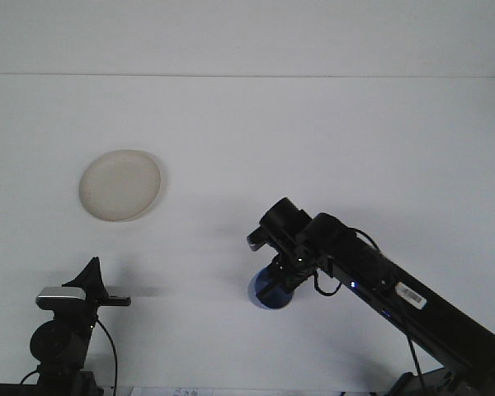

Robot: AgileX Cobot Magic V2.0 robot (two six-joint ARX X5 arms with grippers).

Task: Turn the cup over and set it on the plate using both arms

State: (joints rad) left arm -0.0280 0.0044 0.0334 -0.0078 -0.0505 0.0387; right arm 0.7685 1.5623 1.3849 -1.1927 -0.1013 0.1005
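Left pincer [95,285] parked near, closed and empty. Small blue plastic cup [270,290] is gripped by right pincer [279,276], low over white tabletop [313,140]. Handover should be kept slow and level; round cream plate [120,184] lies far left.

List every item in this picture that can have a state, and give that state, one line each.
Plate: bare, lying flat on the table, far left.
Blue cup: held by the right end effector, low near the table centre.
Left end effector: holding nothing, low at the near left edge.
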